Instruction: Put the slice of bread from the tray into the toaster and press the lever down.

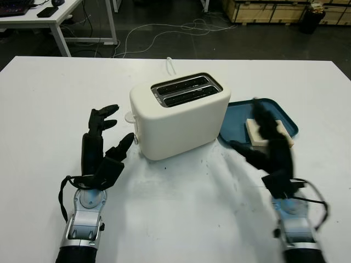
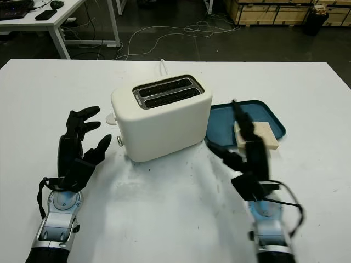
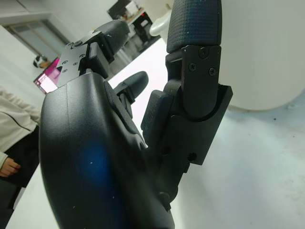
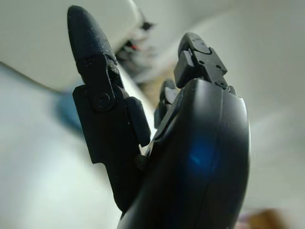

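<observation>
1. Reaching toward the blue tray, the right hand hangs over the tray's near edge, holding nothing, its fingers uncurled and pointing away from the robot.
2. The slice of bread lies flat in the tray, at the side nearest the robot, partly hidden behind the right hand's fingers; no fingertip touches it.
3. The bread lies straight ahead of the right hand and well below its fingers, and the coming grasp looks like a move to the right and a turn, to come at the bread from the right, not a short drop.
4. The slice's long axis appears to run across the tray, from the toaster side outward, roughly crosswise to the fingers, which should let them close over its short width.
5. The toaster stands on the white worktop between the two hands, touching or just beside the tray's left edge, with both slots empty.
6. The left hand is open, hovering near the toaster's left end, close to what seems to be the lever.
7. The right hand is by far the nearer to the bread; the left is better placed for the lever.
</observation>
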